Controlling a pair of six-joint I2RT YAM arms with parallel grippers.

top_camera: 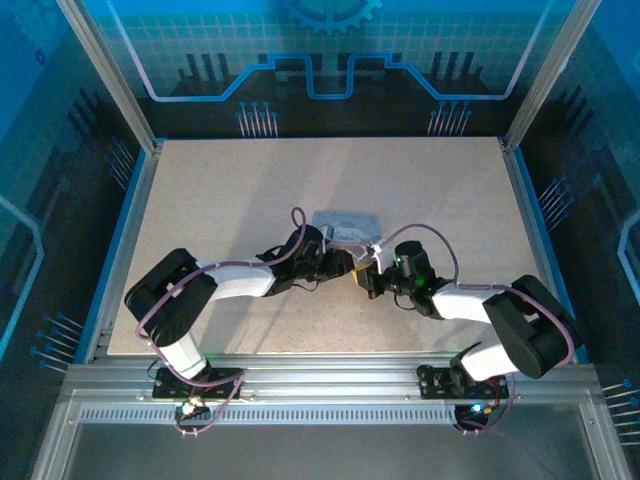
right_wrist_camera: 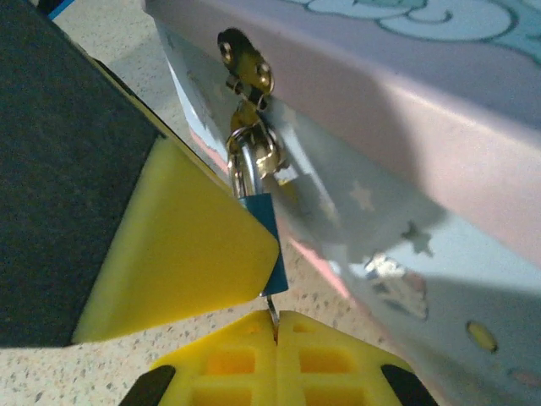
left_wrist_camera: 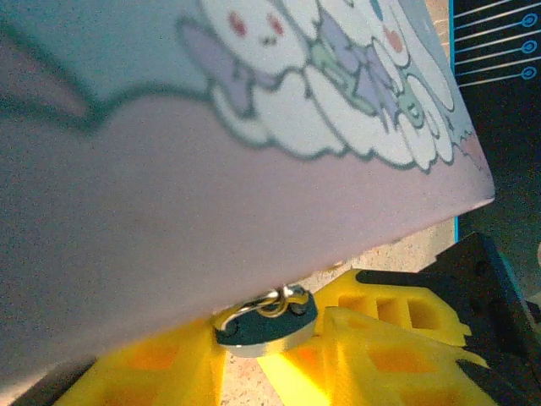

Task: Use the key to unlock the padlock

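The padlock (right_wrist_camera: 261, 209) is small and blue-bodied. Its silvery shackle (right_wrist_camera: 241, 169) hangs through the brass hasp (right_wrist_camera: 245, 72) of the cartoon-print tin (right_wrist_camera: 406, 127). The key (right_wrist_camera: 271, 304) is a thin sliver running from the padlock's underside into my right gripper (right_wrist_camera: 277, 326), which is shut on it. In the left wrist view the padlock (left_wrist_camera: 265, 326) shows top-on between the yellow fingers of my left gripper (left_wrist_camera: 270, 355). They stand close on both sides, and I cannot make out whether they touch it. One left finger (right_wrist_camera: 177, 245) covers part of the padlock's body. Both grippers (top_camera: 340, 265) (top_camera: 366, 278) meet mid-table.
The tin (top_camera: 345, 222) lies just beyond both grippers and looms over the padlock in the left wrist view (left_wrist_camera: 211, 169). The speckled tabletop (top_camera: 250, 190) is bounded by a blue rim and metal frame posts (top_camera: 110, 80). Both arms angle inward from the near edge.
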